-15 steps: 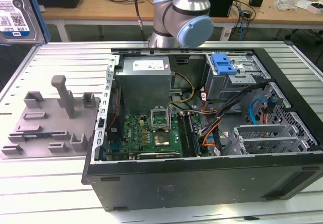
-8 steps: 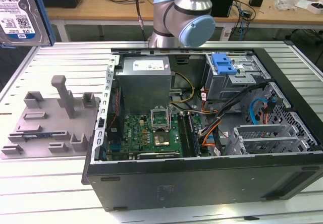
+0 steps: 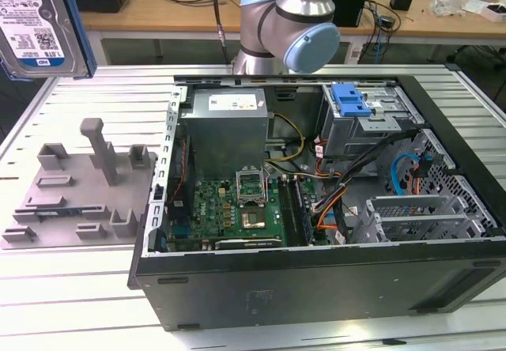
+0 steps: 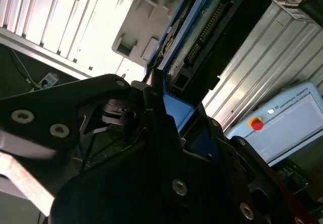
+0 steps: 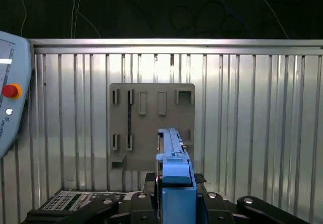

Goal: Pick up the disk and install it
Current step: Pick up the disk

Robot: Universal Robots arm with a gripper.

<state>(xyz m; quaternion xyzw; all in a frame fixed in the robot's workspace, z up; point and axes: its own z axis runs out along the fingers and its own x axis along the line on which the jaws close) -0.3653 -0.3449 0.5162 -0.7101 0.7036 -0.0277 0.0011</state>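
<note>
Ribbed metal tabletop (image 3: 79, 303) carrying an open computer case (image 3: 316, 288) and, at the exterior view's left, a grey holder plate (image 3: 71, 201). Well above that plate (edge-on in the first wrist view): the disk (image 3: 35, 31), clenched in the hand (image 5: 176, 201).

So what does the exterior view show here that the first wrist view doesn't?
The exterior view adds the printed label on the disk and the open computer case with its motherboard and blue-latched drive cage. The first wrist view adds the disk edge-on, clamped in the end effector, and a pendant with a red button. Both share the disk, the grey fixture plate and the ribbed table.
</note>
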